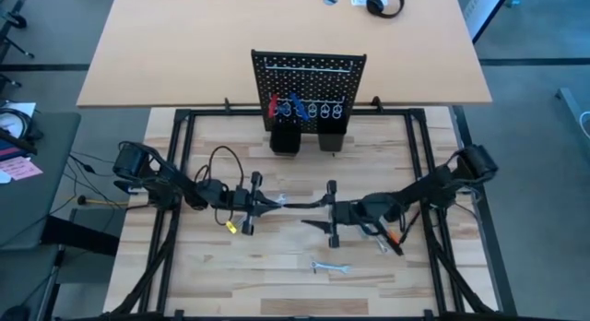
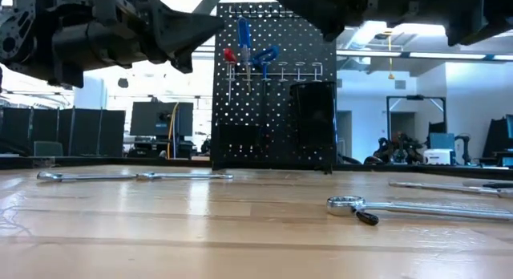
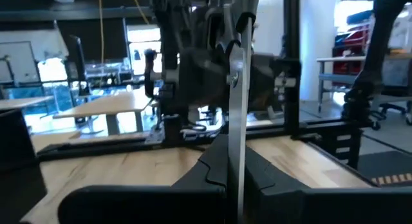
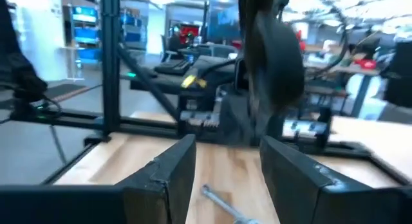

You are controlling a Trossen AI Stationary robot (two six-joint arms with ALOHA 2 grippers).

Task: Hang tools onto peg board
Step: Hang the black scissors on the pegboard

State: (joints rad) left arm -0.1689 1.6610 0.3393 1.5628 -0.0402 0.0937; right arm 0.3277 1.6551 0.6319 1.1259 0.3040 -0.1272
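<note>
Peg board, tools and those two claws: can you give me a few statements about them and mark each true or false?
1. The left gripper is shut on a silver wrench. True.
2. The right gripper clamps a tool too. False: its fingers stand apart, holding nothing.
3. A red-handled tool and a blue-handled tool hang on the peg board. True.
4. No tools are on the table. False: a loose wrench lies there.

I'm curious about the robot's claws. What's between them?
A silver wrench, held by the shut left gripper, sticking out toward the open right gripper. The left wrist view shows it.
</note>
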